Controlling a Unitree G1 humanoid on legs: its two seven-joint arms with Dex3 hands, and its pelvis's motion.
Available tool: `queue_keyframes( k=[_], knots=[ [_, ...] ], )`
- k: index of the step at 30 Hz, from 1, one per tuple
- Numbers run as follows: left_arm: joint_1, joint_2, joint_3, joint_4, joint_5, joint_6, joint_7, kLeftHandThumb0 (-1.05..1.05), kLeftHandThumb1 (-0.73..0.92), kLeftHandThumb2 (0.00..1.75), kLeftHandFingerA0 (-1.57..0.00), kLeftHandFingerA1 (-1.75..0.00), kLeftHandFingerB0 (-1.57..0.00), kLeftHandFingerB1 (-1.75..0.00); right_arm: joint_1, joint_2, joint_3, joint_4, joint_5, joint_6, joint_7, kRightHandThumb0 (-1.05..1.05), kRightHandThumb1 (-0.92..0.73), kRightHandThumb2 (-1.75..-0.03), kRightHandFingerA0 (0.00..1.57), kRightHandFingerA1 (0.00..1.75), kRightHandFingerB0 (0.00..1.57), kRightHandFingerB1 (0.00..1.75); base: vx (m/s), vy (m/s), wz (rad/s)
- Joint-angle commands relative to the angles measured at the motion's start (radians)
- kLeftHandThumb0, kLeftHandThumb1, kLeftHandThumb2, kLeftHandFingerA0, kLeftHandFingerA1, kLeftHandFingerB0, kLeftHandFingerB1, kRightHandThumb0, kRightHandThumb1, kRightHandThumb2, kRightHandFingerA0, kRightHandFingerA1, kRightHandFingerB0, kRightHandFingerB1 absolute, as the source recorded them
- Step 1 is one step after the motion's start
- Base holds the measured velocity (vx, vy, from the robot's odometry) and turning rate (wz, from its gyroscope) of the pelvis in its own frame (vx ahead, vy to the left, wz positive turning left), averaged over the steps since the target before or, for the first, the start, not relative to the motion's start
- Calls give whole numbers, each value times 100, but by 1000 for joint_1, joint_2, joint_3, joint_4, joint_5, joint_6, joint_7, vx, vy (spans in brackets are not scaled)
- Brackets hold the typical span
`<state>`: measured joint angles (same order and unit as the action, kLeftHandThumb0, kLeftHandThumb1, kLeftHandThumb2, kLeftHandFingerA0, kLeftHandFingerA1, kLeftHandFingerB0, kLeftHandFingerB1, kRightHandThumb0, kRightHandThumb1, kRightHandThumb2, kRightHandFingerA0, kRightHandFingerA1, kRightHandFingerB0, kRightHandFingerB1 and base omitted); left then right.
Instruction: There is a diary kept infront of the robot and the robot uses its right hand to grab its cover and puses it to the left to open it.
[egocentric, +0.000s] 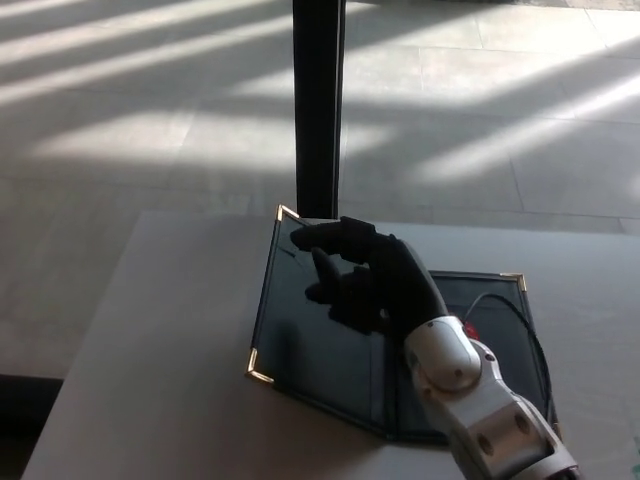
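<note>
A dark diary with gold corner caps lies on the grey table (165, 340) in the head view. Its front cover (300, 335) is lifted and leans over to the left, its outer edge raised off the table. The inside right page (500, 310) lies flat. My right hand (362, 275) reaches in from the lower right and rests against the inner face of the cover near its top, fingers spread and holding nothing. The silver forearm (470, 400) covers part of the right page. My left hand does not show.
A black post (318, 100) stands on the floor just behind the table's far edge, close to the cover's top corner. Sunlit grey floor tiles (150, 130) surround the table. The table's left edge (85, 350) drops to the floor.
</note>
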<state>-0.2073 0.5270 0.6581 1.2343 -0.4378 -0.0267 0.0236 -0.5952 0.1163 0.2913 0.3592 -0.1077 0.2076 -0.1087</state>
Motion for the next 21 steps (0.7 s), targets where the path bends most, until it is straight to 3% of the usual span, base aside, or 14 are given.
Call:
queue_keyframes(
  k=[1,2,3,4,8,9,10,13,16,18,21],
  knots=[
    [-9,24,5,14,2,3,17,-105,92,114,-22,-165,-13,-133,25,-36,-39,11,-19,5,20,-77,-92,-68,65,61,51,52,0,0,0],
    [-8,24,5,15,2,2,17,-105,92,114,-22,-165,-13,-133,25,-36,-41,12,-22,5,22,-77,-92,-68,65,61,51,52,0,0,0],
    [-5,23,4,14,2,-2,8,-105,92,116,-20,-164,-13,-134,17,-45,-52,4,-20,10,29,-82,-78,-85,62,65,47,55,0,0,0],
    [0,22,1,13,5,-7,-1,-105,92,114,-21,-167,-14,-138,9,-53,-65,-2,-14,6,35,-75,-92,-67,64,60,50,51,0,0,0],
    [8,22,9,5,-4,0,1,-105,92,115,-18,-165,-11,-132,-19,-86,-99,-56,-6,31,71,-75,-91,-67,63,58,50,49,0,0,0],
    [10,22,6,7,0,-5,-5,-105,79,146,-45,-124,-33,-97,-44,-115,-126,-85,0,37,83,-73,-92,-64,63,58,49,49,0,0,0],
    [13,22,6,7,0,-4,-7,-105,92,115,-17,-163,-13,-129,-54,-121,-138,-88,5,38,88,-73,-92,-68,61,58,48,47,0,0,0],
    [23,21,10,4,-4,-3,-13,-105,92,116,-20,-167,-10,-132,-102,-169,-185,-103,8,27,101,-72,-91,-65,63,58,48,47,0,0,0],
    [29,18,15,9,-6,-8,-9,-105,92,116,-22,-168,-14,-135,-161,-231,-260,-151,32,89,121,-75,-91,-67,65,56,51,49,0,0,0],
    [32,17,22,9,-9,-4,3,-105,92,116,-22,-168,-13,-134,-199,-328,-351,-228,50,164,141,-79,-91,-67,63,57,50,49,0,0,0],
    [43,15,26,6,-10,-12,-6,-105,92,117,-24,-169,-14,-137,-200,-394,-418,-252,65,177,155,-75,-92,-67,61,57,48,49,0,0,0]
  ],
)
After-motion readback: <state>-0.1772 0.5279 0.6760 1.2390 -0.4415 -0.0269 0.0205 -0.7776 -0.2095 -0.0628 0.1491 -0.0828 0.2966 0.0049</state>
